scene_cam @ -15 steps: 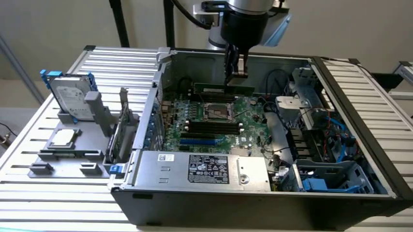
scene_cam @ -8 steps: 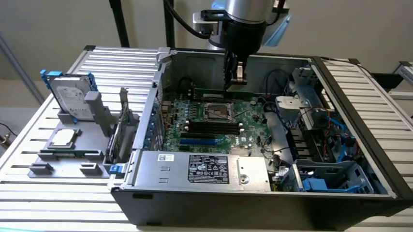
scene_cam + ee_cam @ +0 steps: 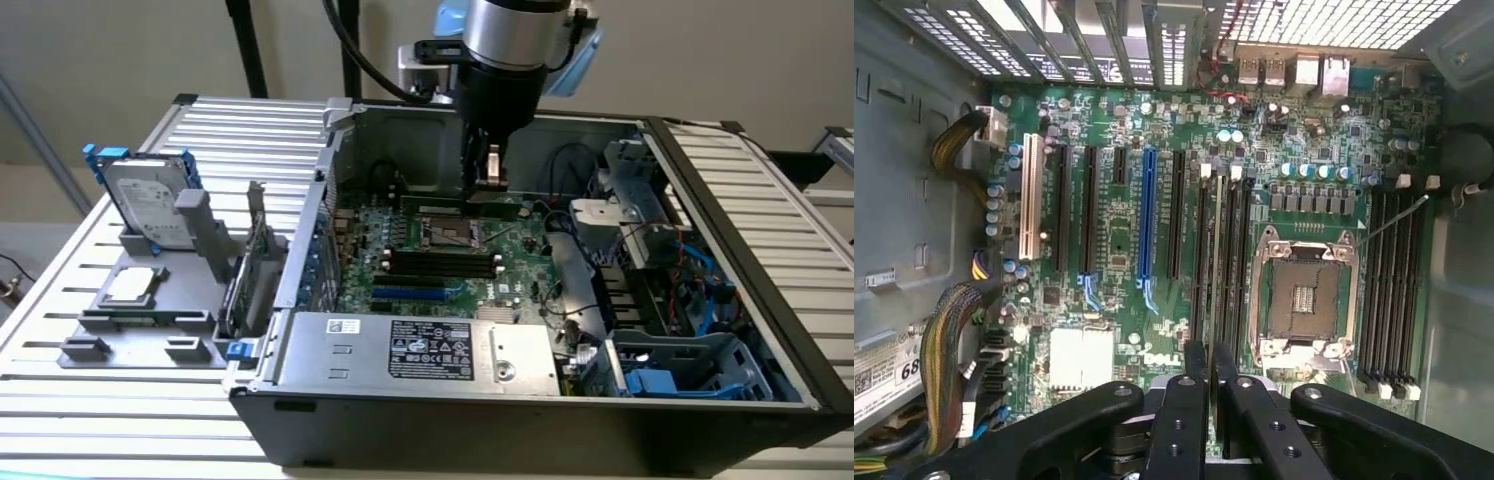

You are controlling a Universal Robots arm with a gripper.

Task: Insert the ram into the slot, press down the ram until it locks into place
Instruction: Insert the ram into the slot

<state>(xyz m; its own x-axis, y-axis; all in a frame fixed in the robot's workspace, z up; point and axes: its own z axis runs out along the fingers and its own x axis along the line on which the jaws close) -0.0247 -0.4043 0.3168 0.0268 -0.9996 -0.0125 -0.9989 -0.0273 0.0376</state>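
Inside the open computer case [image 3: 400, 345], the gripper [image 3: 485, 195] hangs low over the green board [image 3: 514, 240], just on the near side of the square metal socket [image 3: 451, 235]. From the wrist its two black fingers [image 3: 1197, 365] stand almost together, pinching a thin pale strip seen edge-on, which I take to be the ram [image 3: 1216, 260]. The strip runs lengthwise over the row of long black slots beside the socket, in line with one slot [image 3: 1227, 260]. I cannot tell whether its lower edge touches that slot. The ram should be light and stiff but fragile. It is best held by its flat faces at mid-length, as here, so that pressure goes straight down and the end clips are left free.
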